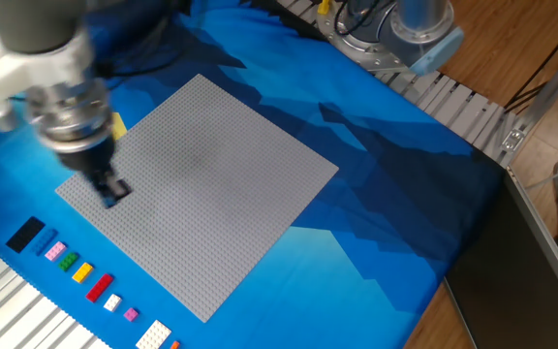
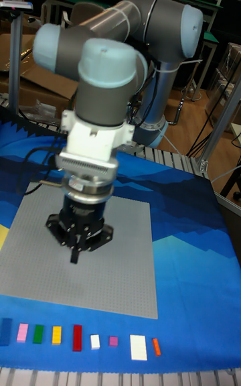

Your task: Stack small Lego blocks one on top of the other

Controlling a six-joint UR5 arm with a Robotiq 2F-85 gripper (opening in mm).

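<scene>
Black brick point(image 1: 25, 234) lies flat, long axis diagonal (upper right).

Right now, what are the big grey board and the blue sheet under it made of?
The grey board looks like hard plastic: flat, stiff, matte, covered in a fine grid of tiny studs, like a Lego baseplate. The blue sheet looks like printed cloth or soft vinyl: it lies flat with a jagged two-tone pattern and a slight sheen. Which one, I can't tell.

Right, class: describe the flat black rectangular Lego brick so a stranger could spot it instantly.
Find the large grey studded baseplate on the blue cloth, then the row of small coloured bricks along its near edge. The flat black rectangular Lego brick lies at the row's far-left end, beside a small blue brick; it is the only black piece there.
</scene>
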